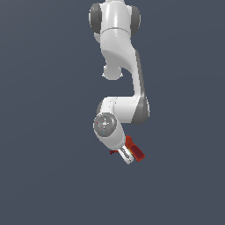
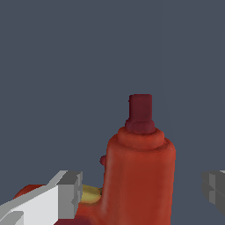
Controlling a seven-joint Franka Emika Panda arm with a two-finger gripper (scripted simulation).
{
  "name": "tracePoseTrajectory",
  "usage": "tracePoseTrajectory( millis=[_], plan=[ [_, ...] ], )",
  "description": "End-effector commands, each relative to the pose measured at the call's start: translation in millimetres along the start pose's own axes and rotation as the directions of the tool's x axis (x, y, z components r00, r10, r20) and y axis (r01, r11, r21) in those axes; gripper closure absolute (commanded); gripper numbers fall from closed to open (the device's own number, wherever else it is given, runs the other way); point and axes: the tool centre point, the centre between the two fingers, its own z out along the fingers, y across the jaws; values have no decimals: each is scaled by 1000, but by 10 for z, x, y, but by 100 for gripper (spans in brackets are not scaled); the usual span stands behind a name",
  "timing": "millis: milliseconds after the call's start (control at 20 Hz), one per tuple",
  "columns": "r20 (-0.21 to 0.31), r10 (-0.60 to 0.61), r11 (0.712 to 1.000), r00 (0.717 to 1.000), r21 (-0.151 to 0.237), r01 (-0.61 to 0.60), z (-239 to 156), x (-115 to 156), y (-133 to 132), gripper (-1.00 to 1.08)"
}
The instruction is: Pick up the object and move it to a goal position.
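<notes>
The object, a red drill [image 2: 139, 176] with a darker nose [image 2: 140, 110] and a yellow patch [image 2: 90, 193], stands between my gripper's fingers in the wrist view. My gripper [image 2: 141, 190] is open, with a visible gap between the drill body and each grey fingertip [image 2: 70, 193]. In the exterior view the white hand covers most of the drill [image 1: 136, 151], and red parts stick out on both sides of the gripper [image 1: 127, 157]. Whether the drill rests on the floor cannot be told.
A plain dark grey surface fills both views. The white arm [image 1: 118, 52] reaches down from the top of the exterior view, with its elbow [image 1: 132, 110] bent above the hand.
</notes>
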Motion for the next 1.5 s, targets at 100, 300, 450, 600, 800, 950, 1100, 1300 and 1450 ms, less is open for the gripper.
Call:
tracePoseTrajectory(
  millis=[100,300,450,600,800,950,1100,1300,1450],
  plan=[
    [1,2,1000,1000,0,-2,119,0,0,-100],
    [1,5,1000,1000,0,-5,276,-2,1,-100],
    [1,5,1000,1000,0,-5,296,-2,2,108],
    [1,5,1000,1000,0,-5,296,-2,2,108],
    [1,5,1000,1000,0,-5,296,-2,2,108],
    [0,4,1000,1000,1,-4,285,-5,-4,108],
    [0,4,1000,1000,1,-4,269,-2,11,108],
    [0,4,1000,1000,1,-4,197,12,77,108],
    [1,4,1000,1000,2,-4,100,33,168,108]
  ],
)
